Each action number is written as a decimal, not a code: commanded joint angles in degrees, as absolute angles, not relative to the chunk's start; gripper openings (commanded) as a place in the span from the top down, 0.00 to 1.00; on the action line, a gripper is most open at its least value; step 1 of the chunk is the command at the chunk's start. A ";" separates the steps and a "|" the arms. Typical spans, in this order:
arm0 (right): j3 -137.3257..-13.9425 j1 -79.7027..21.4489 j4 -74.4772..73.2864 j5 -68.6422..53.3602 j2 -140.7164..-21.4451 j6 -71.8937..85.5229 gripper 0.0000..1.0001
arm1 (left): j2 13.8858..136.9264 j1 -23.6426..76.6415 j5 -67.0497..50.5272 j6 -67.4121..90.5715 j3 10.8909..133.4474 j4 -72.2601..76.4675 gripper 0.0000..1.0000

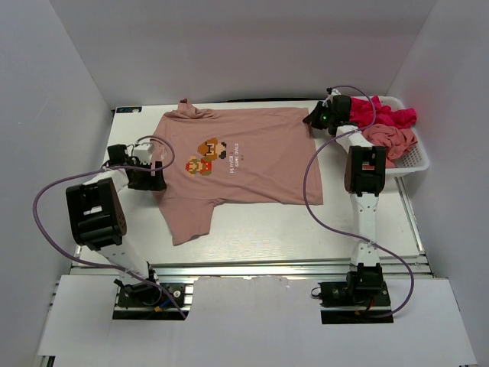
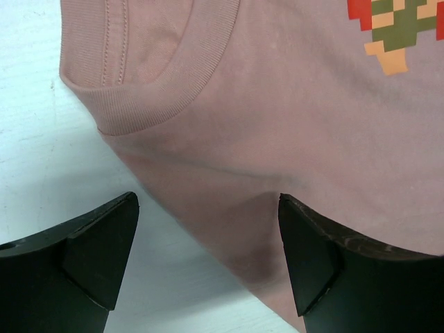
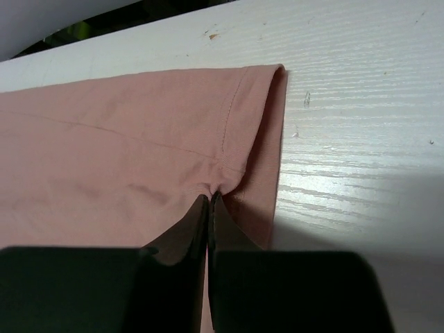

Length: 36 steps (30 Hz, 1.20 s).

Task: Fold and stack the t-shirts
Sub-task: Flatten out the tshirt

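Note:
A dusty salmon-pink t-shirt [image 1: 237, 164] with a pixel-art chest print [image 1: 208, 155] lies spread flat on the white table, collar to the left. My left gripper [image 1: 157, 170] is open and empty. In the left wrist view [image 2: 207, 202] its jaws straddle the shirt's shoulder edge just below the collar [image 2: 173, 90]. My right gripper [image 1: 315, 116] is shut on the shirt's hem corner at the far right. In the right wrist view [image 3: 209, 198] the fabric [image 3: 125, 146] puckers at its fingertips. A magenta-red t-shirt [image 1: 390, 116] and another pink one [image 1: 391, 140] lie in the basket.
A white mesh basket [image 1: 419, 159] stands at the back right edge of the table, right of my right arm. White walls enclose the table on three sides. Bare table [image 1: 290, 229] shows in front of the shirt.

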<state>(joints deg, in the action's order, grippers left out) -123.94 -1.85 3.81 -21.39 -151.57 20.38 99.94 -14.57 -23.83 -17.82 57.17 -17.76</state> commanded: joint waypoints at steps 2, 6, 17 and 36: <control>-123.23 -1.32 5.27 -21.19 -150.65 20.13 1.00 | 99.76 -15.03 -26.02 -18.37 58.71 -18.72 0.09; -121.38 -1.32 6.06 -20.74 -149.15 19.78 1.00 | 99.23 -15.12 -26.02 -19.16 58.80 -19.77 0.09; -116.19 -1.58 8.70 -24.43 -145.28 17.40 1.00 | 99.57 -15.29 -22.60 -16.97 59.67 -13.98 0.09; -114.35 -2.81 8.44 -24.87 -145.20 14.06 1.00 | 143.42 -15.12 -23.90 -10.20 123.04 -15.47 0.09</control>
